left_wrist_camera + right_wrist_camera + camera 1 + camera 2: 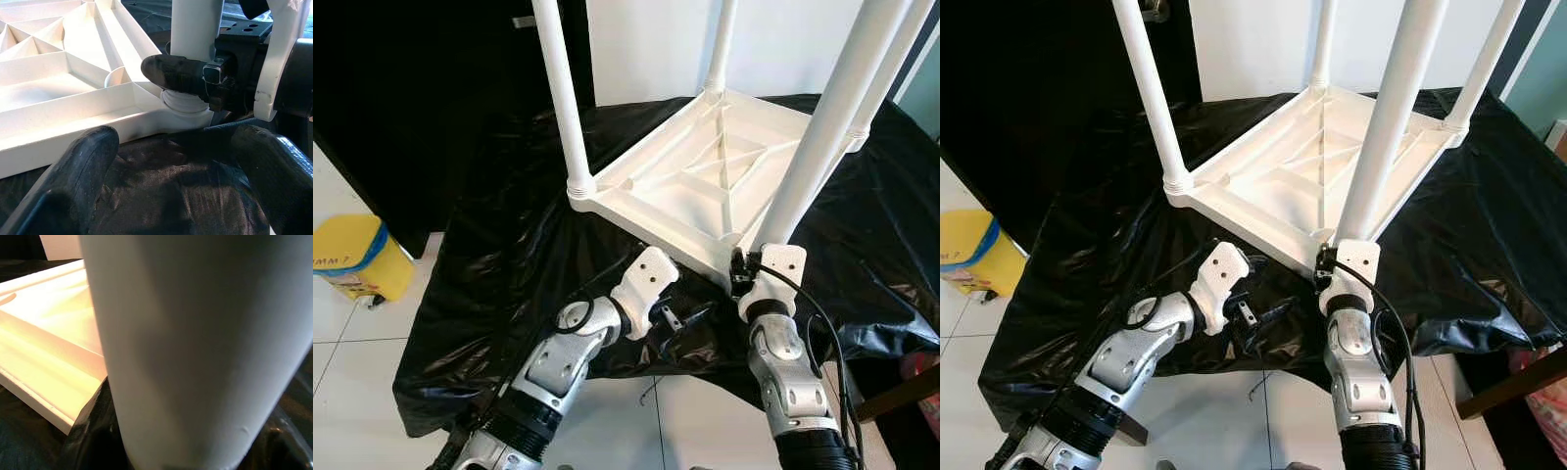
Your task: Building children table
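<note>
Both silver arms rise from the near edge of the head views toward the front corner of a white plastic children's table (705,186), which lies upside down on a tabletop draped in black plastic sheet (509,264), ribbed underside up. Four white legs stand up from its corners: the near-right leg (822,127) at the front corner, another at the left corner (563,98), two more at the far corners. Right pincer (744,264) is clenched round the base of the near-right leg, right where it enters its corner socket; the left wrist view shows one black finger (171,73) pressed across the leg just above the collar, and the right wrist view has the white leg (195,347) hard against the lens, with the table's rim to one side. Left pincer (690,318) sits just beside the front corner, low over the black sheet, released: its two black fingers (83,171) are spread well apart with nothing between them but sheet, pointing toward the table's edge and the gripped leg. Black cables run along the right forearm. Outward: the sheet hangs over the tabletop's near edge, with pale tiled floor (352,362) below. A yellow bin with a blue band (357,257) stands on the floor to the left, against a dark wall, well apart from the table.
</note>
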